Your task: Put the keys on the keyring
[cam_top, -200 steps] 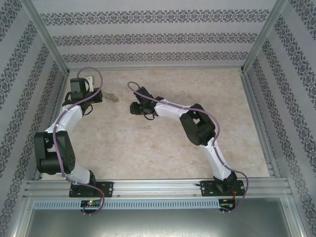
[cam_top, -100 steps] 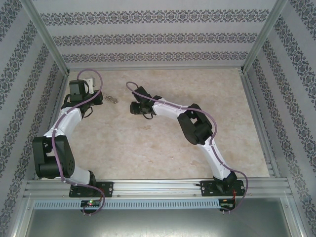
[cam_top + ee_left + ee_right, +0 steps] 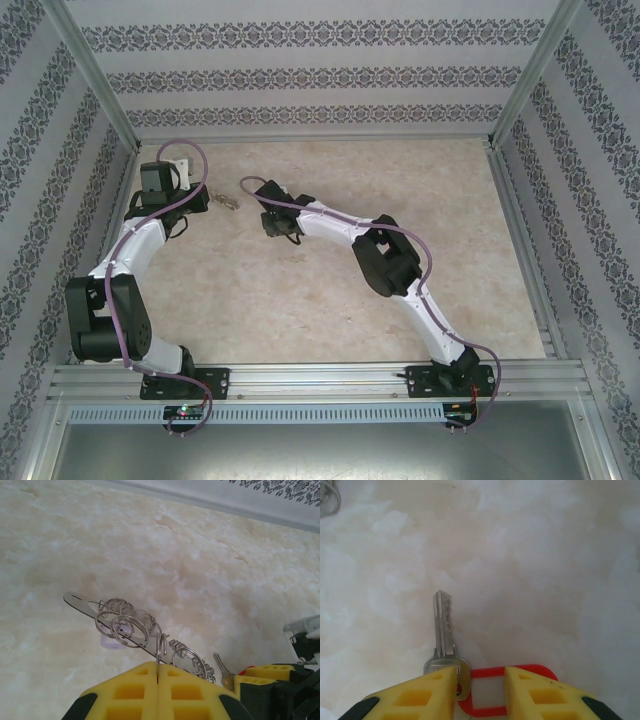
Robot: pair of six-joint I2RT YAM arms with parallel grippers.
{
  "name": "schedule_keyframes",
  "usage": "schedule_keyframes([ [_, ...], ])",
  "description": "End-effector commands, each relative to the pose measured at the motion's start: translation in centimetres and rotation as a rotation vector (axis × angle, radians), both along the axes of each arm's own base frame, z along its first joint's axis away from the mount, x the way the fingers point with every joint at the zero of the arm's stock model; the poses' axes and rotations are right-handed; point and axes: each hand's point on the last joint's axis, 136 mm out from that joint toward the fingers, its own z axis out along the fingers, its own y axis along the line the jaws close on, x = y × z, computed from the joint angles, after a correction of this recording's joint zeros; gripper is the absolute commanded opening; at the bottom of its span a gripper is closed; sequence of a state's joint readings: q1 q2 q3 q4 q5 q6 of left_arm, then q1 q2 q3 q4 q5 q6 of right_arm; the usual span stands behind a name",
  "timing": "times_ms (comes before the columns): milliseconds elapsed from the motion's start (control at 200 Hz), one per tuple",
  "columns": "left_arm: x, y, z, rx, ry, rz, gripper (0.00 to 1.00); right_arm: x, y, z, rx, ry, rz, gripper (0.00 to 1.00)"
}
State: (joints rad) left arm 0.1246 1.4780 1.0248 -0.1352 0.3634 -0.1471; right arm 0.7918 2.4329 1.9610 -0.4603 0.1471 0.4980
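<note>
The task looks early: the joining is not yet done. The left end effector (image 3: pixel 158 667) is fully closed, its yellow fingers pinching the wire of the keyring (image 3: pixel 130 627), a thin silvery loop carrying a cluster of small silver rings and a flat metal strip. It holds the keyring over the pale marbled bench (image 3: pixel 225 555), at the far left.

The right end effector (image 3: pixel 480 672) has its jaws partly apart. A small flat silvery key (image 3: pixel 442 625) juts out ahead of them, and a red plastic loop beside its head (image 3: pixel 487 672) lies across the gap. Whether the jaws grip it, I cannot tell.

From the left wrist, the key (image 3: pixel 221 664) sits just beside the keyring, not threaded on. Bringing them together and slipping it onto the wire remains.
</note>
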Motion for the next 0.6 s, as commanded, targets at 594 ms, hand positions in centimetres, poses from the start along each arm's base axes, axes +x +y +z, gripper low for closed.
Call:
schedule_keyframes([
  [594, -3.5, -2.4, 1.0, -0.033, -0.039, -0.075, 0.0, -12.7, -14.9, 1.4, -0.071, 0.208, 0.07, 0.33],
])
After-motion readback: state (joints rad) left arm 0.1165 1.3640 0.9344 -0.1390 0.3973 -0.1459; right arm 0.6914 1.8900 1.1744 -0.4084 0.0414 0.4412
